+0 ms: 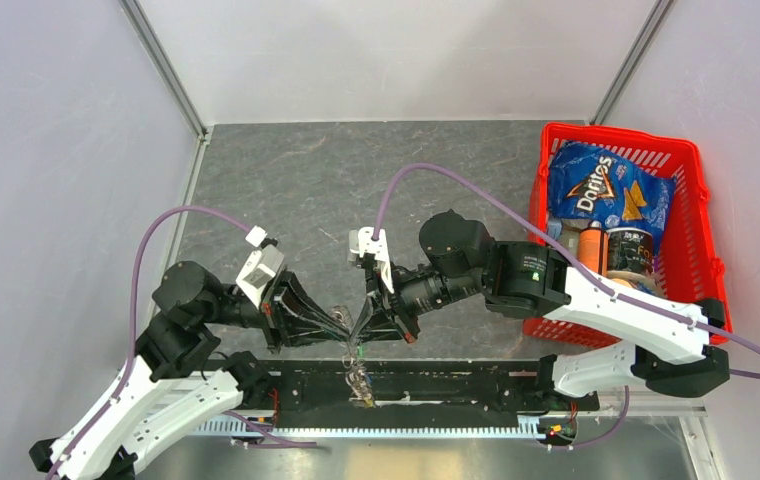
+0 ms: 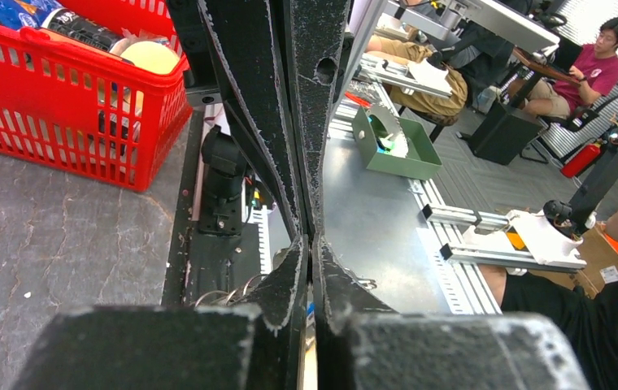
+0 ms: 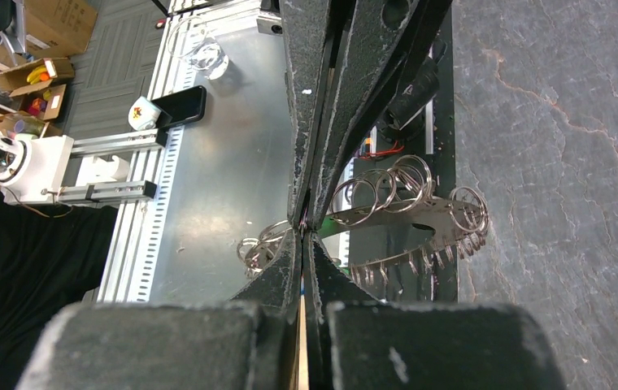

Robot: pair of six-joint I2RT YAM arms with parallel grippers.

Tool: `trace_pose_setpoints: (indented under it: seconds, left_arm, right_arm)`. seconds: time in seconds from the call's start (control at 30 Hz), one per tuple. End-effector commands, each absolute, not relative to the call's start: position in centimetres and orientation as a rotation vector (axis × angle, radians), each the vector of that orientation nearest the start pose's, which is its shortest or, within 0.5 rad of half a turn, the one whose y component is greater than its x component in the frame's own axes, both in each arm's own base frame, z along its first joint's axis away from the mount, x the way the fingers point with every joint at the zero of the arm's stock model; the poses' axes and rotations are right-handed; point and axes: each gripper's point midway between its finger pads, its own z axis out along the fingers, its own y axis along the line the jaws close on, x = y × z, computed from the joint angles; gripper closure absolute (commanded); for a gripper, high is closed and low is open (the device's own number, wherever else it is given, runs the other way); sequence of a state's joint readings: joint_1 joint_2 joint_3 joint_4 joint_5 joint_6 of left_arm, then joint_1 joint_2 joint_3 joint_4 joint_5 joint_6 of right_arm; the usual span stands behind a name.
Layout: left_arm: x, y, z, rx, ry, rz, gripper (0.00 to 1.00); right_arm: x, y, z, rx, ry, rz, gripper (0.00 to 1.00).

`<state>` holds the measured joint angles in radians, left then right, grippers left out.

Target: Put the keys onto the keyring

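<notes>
**Step in hand:** threading a key onto the keyring (image 3: 415, 218), done in mid-air.

**Jaws and parts**
- The right jaws are pressed together, apparently on the keyring's near edge. Its toothed plate w/ wire loops sticks out sideways from the tips, above the black base rail (image 1: 456, 385) at the near edge of the worktop (image 1: 286, 190).
- The left jaws are drawn in to a thin slit, tip to tip w/ the right jaws. We cannot tell what they pinch.
- A green speck (image 1: 358, 350) just below the tips is prob. the green-headed key. We cannot find the black-headed key.

**Procedure, as we judge it**
1. Hold the right side rigid and let the left side do all fine motion.
2. Align the key's hole w/ a loop's split end, then slide it along the wire w/o twisting.
3. Use low force, since the loops look springy and a small key may flick away.

**Pose:** the left arm (image 1: 196, 300) reaches right and the right arm (image 1: 516, 275) reaches left. Both grippers are held high, pointing roughly level, meeting approx. at centre.
</notes>
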<state>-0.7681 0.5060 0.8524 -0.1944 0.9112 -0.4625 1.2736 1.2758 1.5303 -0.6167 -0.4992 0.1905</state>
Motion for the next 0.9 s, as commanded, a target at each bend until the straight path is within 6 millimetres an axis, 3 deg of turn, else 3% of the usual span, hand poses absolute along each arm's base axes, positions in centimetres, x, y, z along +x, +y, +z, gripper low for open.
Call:
trace_pose_setpoints:
  seconds: [0.0, 0.3, 0.4, 0.5, 0.87]
  left_arm:
    - [1.7, -22.6, 37.6, 1.095, 1.308, -1.58, 0.96]
    - [2.2, -22.3, 38.1, 1.053, 1.271, -1.524, 0.98]
    - [2.1, -21.9, 39.4, 1.029, 1.221, -1.51, 0.98]
    - [2.0, -21.6, 40.6, 0.993, 1.168, -1.505, 0.98]
    - [1.5, -21.3, 42.0, 0.978, 1.102, -1.534, 0.98]
  right_arm:
    - [1.6, 37.3, 40.7, -1.395, 1.506, 1.446, 1.0]
    - [2.3, 37.4, 41.6, -1.344, 1.487, 1.43, 1.0]
    - [2.3, 37.2, 41.8, -1.324, 1.479, 1.433, 0.77]
    - [2.3, 37.0, 42.0, -1.314, 1.465, 1.439, 0.66]
    - [2.2, 36.6, 42.7, -1.296, 1.432, 1.448, 0.59]
